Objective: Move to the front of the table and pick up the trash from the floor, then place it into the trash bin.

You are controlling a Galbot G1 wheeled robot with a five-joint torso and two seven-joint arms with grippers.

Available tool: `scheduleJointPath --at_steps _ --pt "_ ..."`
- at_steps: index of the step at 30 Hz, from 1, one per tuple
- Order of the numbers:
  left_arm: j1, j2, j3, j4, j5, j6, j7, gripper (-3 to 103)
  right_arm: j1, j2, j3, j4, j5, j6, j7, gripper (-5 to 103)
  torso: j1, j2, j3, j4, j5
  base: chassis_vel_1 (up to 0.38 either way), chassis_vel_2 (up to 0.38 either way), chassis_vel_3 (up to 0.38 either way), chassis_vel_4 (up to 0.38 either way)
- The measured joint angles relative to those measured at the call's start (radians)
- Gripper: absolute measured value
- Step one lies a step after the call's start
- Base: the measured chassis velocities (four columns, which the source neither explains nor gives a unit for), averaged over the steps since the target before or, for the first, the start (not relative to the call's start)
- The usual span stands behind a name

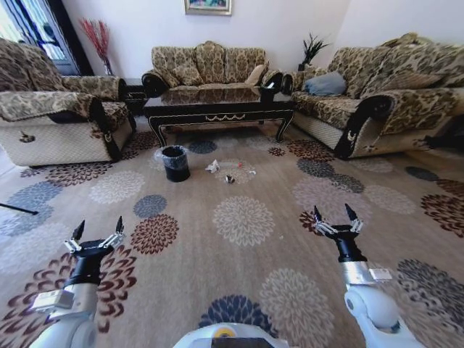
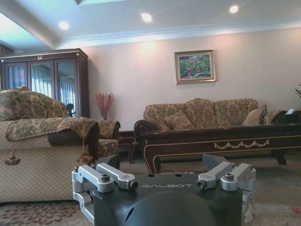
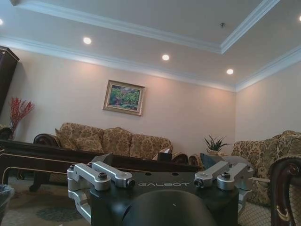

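**A:** So where's the robot at? Living room, patterned carpet (image 1: 239, 239), and both arms are held out low in front. The left end effector (image 1: 96, 230) is over the carpet on the left with its fingers spread wide, nothing in them. The right end effector (image 1: 336, 216) is the same on the right side, released and holding nothing.

**B:** And the trash?

**A:** On the floor ahead, well apart from both end effectors. There's a crumpled white tissue (image 1: 212, 166) just to the right of the trash bin (image 1: 175, 162), then a small dark shiny bit (image 1: 229, 178) and a clear piece (image 1: 241, 171) near it, too small to make out much.

**B:** Bin's by the counter?

**A:** Yep, the black bin with its plastic liner stands on the carpet just in front of the dark counter (image 1: 217, 105), near its left legs. Sofas sit on three sides of it. In the left wrist view the counter (image 2: 211, 141) with its gold trim is across the room, past the spread fingers (image 2: 106, 175).
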Motion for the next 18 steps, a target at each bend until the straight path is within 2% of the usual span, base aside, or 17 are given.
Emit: scheduleJointPath --at_steps 14,17,18 --pt "0.016 -0.001 -0.008 -0.019 -0.001 -0.004 0.002 100 -0.002 0.006 0.000 0.004 -0.003 0.008 0.000 100 0.000 0.000 0.000 0.0002 0.0004 -0.331 0.328 0.327 -0.327" --pt "0.019 -0.002 -0.009 -0.021 -0.001 -0.004 0.002 100 -0.002 0.008 0.000 0.001 -0.003 0.012 0.000 100 0.000 0.000 0.000 -0.0005 -0.0007 -0.379 0.364 0.369 -0.371" --pt "0.021 -0.003 -0.010 -0.023 -0.001 -0.004 0.002 100 -0.002 0.008 0.000 0.001 -0.003 0.013 0.000 100 0.000 0.000 0.000 0.0001 0.0004 -0.354 0.368 0.360 -0.382"
